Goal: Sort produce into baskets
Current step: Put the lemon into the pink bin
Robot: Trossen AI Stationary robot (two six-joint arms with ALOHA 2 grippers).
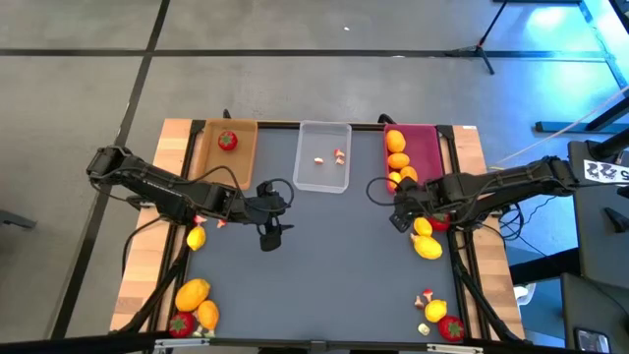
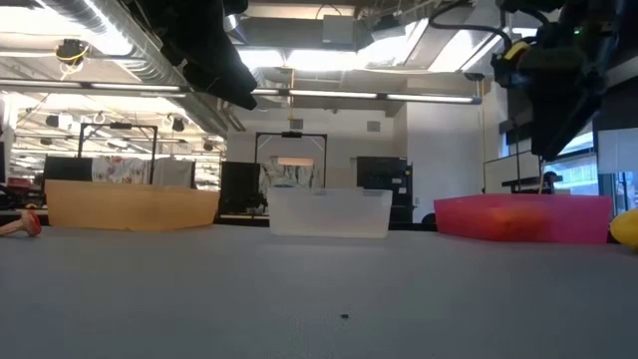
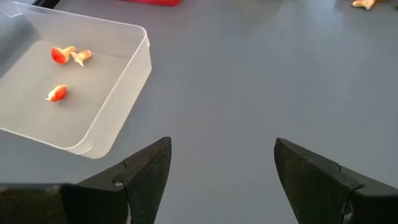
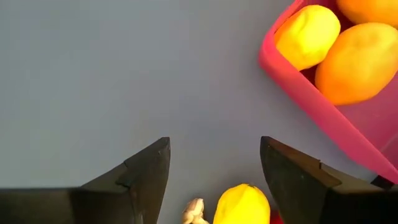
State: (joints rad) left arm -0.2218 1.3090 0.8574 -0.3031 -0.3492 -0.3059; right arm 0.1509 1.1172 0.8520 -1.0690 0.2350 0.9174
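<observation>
Three mushroom bits [image 1: 329, 157] in clear basket [image 1: 323, 185]

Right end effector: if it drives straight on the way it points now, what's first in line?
Right end effector is open, and bare table top lies straight ahead, so likely that first. Pink basket lies off to the side. Depth is unclear.

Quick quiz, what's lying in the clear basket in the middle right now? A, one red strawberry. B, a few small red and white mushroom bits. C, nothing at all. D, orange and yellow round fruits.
B: the clear basket holds only small red-and-white mushroom bits, seen from above and in the left wrist view.
</observation>
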